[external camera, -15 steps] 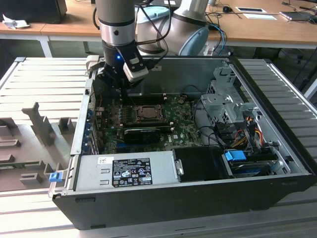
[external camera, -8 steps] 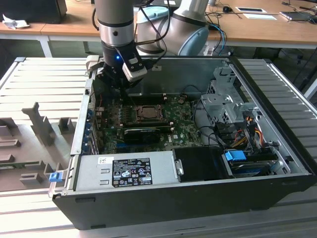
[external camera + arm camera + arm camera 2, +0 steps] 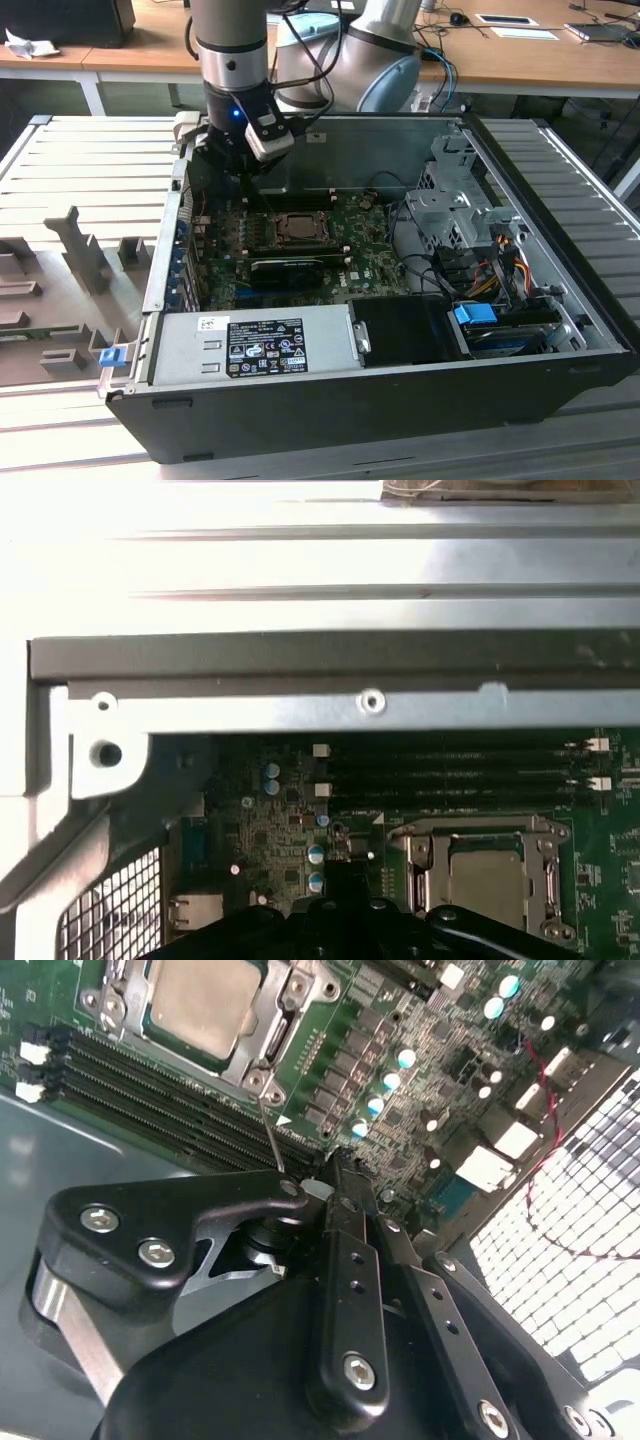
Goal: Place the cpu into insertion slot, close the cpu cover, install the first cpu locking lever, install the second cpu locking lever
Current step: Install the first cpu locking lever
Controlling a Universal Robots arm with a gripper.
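Look at the cpu [image 3: 200, 1005]. It lies flat in the insertion slot [image 3: 300, 243] on the green board [image 3: 340, 1010]. Its pale metal face points up. The cpu cover [image 3: 262, 1045] seems to lie down around it like a shiny picture frame.

Your gripper [image 3: 345, 1165] hangs low over the board, near one corner of the slot. Its tips look pressed together, and you can see nothing between them. A thin metal lever [image 3: 272, 1132] sticks out from that corner and points toward the gripper. Its end is just beside the gripper, but you cannot tell if they touch.

The lever looks thin and springy, so it will likely push back and may slip. The best place to hold or push it is probably near its free end. The cpu is light and easy to hurt, so touch only its edges. The cover is thin and could bend.
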